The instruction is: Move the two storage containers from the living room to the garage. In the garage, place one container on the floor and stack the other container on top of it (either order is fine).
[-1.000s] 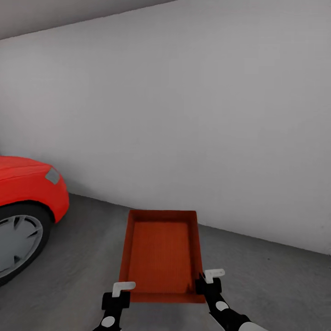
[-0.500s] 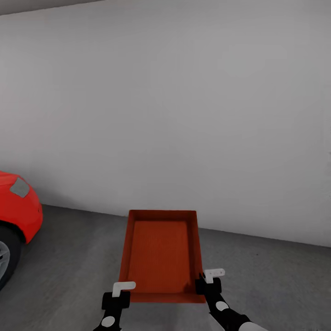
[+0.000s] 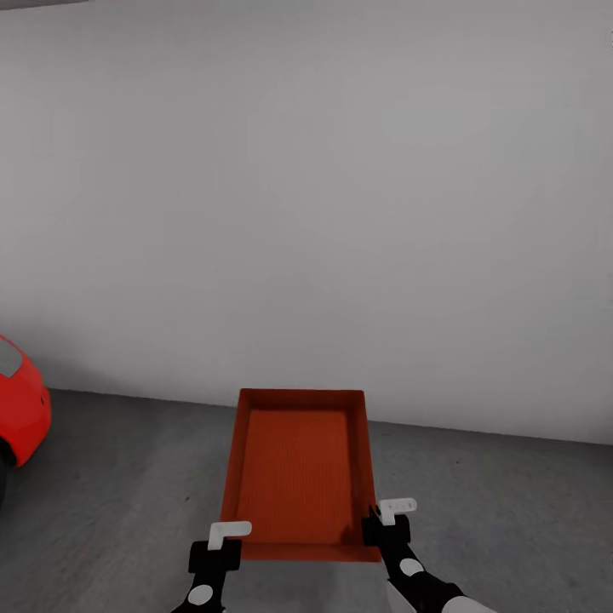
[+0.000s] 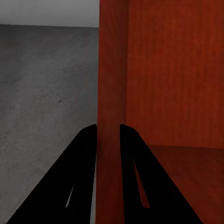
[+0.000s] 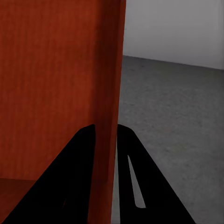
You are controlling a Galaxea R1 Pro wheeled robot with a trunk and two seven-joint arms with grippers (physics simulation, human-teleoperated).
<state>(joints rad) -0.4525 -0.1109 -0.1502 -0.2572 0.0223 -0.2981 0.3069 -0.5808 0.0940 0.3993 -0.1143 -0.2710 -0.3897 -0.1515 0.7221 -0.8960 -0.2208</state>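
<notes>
Cut off at the head view's left edge: a red car, just a sliver of bodywork. Arms cropped at the bottom edge. Held out in front, above the dark grey floor and facing a plain white-grey wall: one orange-red storage container, lidless, nothing inside. Left gripper clamped on its near left corner, black fingers pinching the thin side wall from both faces. Right gripper clamped likewise on the near right corner, fingers astride that wall.
</notes>
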